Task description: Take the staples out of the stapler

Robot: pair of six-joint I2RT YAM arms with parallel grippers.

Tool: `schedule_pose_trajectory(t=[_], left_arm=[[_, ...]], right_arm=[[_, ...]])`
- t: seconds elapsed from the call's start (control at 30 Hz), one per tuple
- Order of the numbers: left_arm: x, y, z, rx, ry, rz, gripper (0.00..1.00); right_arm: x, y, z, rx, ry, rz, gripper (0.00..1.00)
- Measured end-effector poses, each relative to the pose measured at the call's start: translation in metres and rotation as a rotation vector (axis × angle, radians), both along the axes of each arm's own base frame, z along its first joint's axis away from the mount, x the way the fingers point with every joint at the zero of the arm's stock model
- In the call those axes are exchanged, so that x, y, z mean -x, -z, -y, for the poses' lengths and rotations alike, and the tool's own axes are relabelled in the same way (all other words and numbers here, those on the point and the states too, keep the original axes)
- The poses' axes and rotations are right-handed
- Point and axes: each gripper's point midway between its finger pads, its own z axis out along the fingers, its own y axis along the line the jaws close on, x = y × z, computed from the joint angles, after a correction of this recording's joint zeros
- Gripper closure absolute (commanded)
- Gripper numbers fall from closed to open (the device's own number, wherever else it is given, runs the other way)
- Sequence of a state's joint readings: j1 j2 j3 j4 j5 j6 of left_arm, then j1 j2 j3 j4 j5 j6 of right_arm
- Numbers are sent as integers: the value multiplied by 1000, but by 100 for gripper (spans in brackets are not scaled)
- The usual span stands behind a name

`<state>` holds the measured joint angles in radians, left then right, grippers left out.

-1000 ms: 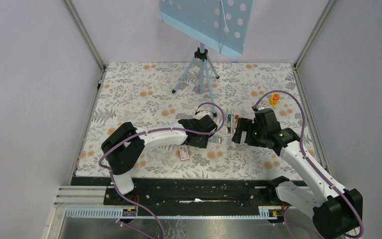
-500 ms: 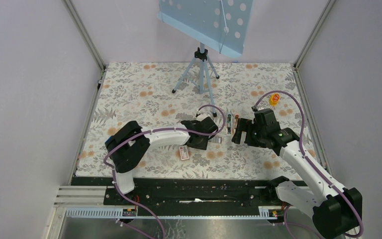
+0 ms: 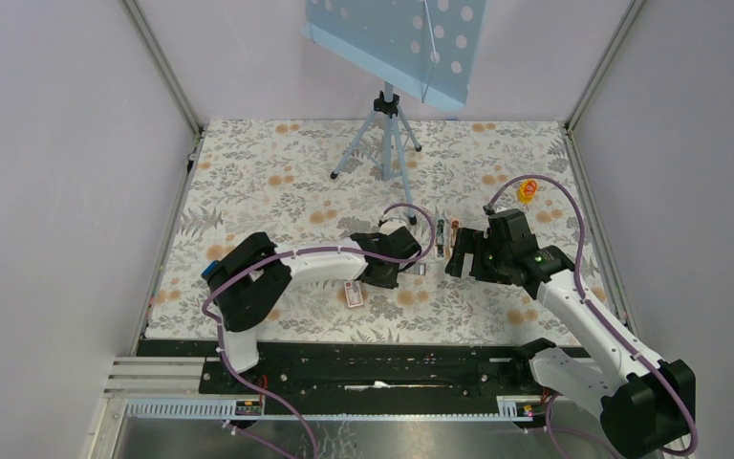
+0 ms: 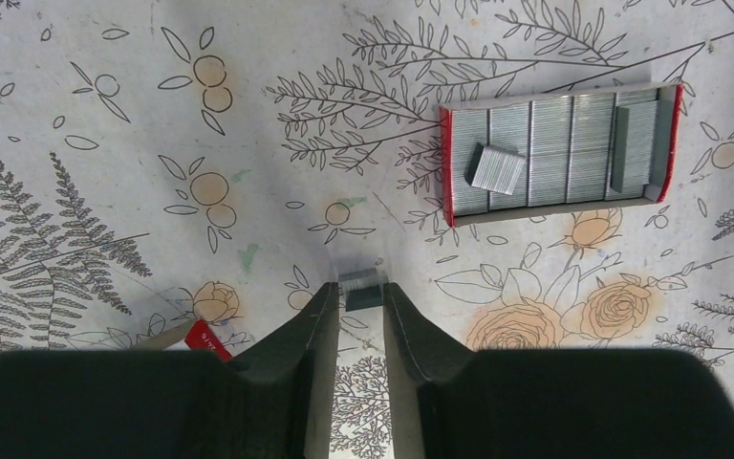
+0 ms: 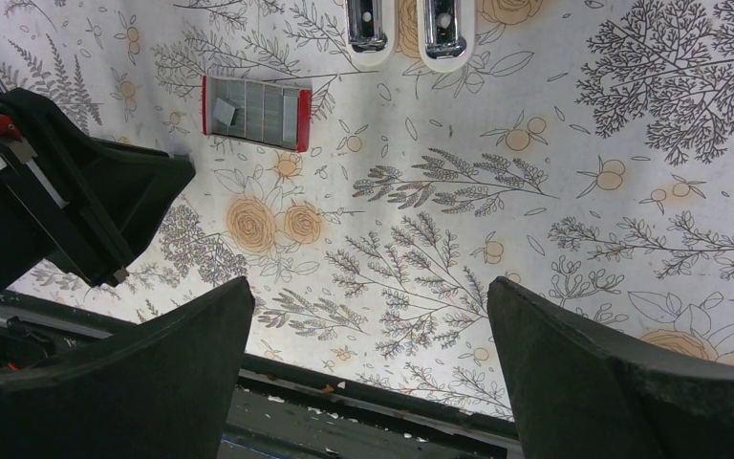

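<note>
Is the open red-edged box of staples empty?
No, the red-edged box is filled with rows of grey staples, with one loose strip lying on top.

**Table (image 3: 248, 172) with flower-print cover, two arms, small stationery**

Left claw (image 3: 394, 275) and right claw (image 3: 456, 260) are both low over the middle of the table and face each other. A small grey tray (image 3: 420, 271) lies between them. Two slim staplers lie just beyond the tray side by side. A red-and-white box (image 3: 352, 293) sits beside the left arm, towards the near edge. A tripod (image 3: 387, 134) carrying a blue perforated panel (image 3: 397, 38) stands mid far edge. A small yellow-orange item (image 3: 528, 189) lies near the right edge.
</note>
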<state>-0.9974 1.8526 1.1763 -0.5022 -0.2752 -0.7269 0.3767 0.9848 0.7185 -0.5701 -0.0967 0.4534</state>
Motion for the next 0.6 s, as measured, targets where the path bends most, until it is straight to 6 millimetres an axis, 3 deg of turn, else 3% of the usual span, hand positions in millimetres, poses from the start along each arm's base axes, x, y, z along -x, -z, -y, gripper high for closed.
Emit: schedule_pose_trajectory(t=[0.6], left_arm=[[0,-1,0,-18,4,10,80]], right_arm=[[1,1,0,1,0,-4,0]])
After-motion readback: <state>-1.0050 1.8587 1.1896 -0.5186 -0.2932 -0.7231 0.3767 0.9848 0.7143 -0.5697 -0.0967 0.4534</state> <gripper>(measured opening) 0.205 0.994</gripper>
